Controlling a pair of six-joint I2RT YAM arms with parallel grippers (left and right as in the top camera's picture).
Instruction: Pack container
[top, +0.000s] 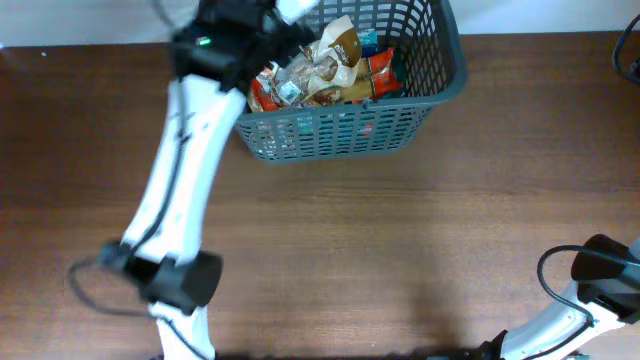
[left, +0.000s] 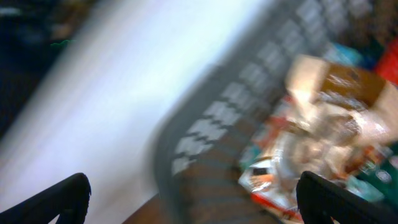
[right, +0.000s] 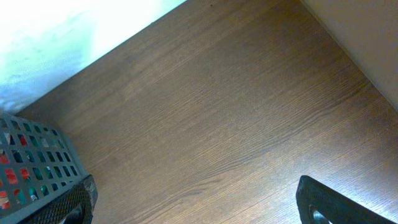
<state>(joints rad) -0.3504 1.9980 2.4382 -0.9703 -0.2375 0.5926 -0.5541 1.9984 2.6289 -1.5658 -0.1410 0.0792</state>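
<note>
Container (top: 340, 135), heaped with food packets (top: 325, 70); lies just under left gripper (left: 193, 186), fingers (left: 62, 199) spread, empty; sits well apart from right gripper (right: 196, 193), also spread, empty.

Under me I see a tabletop (top: 400, 230) of dark brown wood, its grain running across the overhead view, bare where my right wrist camera looks down on it (right: 217, 124). Beyond its far edge lies a pale white surface (top: 90, 20), bright in the right wrist view (right: 56, 37). A dark shape (top: 630, 50) sits at the far right edge, cut off; I cannot make it out.
</note>
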